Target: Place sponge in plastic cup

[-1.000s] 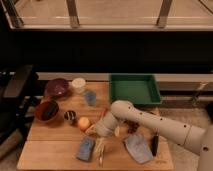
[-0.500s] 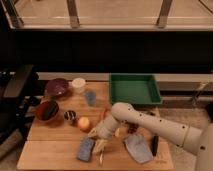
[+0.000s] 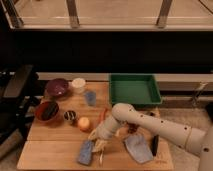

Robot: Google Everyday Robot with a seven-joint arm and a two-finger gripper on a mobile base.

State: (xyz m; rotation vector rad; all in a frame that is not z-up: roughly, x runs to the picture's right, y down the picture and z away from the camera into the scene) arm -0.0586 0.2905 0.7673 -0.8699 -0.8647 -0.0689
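Little of the task is done: the small blue-grey rectangular sponge (image 3: 86,152) lies on the near part of the wooden table (image 3: 50,149), the gripper (image 3: 100,145) clenched against its right edge, while the translucent bluish plastic cup (image 3: 90,97) stands well beyond, awaiting lift, carry and drop.

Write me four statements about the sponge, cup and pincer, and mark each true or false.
The sponge lies inside the plastic cup. False: it lies on the table near the front edge.
The pincer is down beside the sponge, shut. True.
The plastic cup stands in the green tray. False: it stands on the table beside the tray.
The white container stands next to the purple bowl. True.
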